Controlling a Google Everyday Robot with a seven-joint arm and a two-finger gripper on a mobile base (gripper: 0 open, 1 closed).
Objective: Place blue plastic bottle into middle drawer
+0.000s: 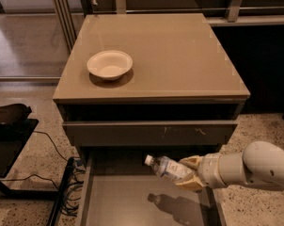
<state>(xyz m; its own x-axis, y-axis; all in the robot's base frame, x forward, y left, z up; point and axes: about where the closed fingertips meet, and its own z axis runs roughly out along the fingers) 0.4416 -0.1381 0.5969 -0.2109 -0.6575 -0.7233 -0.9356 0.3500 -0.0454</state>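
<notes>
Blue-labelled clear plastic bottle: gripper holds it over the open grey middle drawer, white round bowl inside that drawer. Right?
No. In the camera view the white round bowl sits on the cabinet top; the gripper holds the blue-labelled bottle over the middle drawer.

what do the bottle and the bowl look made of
The blue plastic bottle, held by the gripper over the open middle drawer: clear thin plastic, see-through, glinting. The bowl on the cabinet top: matte off-white, probably paper or foam.

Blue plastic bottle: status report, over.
Gripper shut on small clear plastic bottle with pale blue-and-white label, held tilted over open taupe-grey middle drawer. Bottle not yet released. Nothing visible beneath it; white round bowl sits apart on cabinet top.
</notes>
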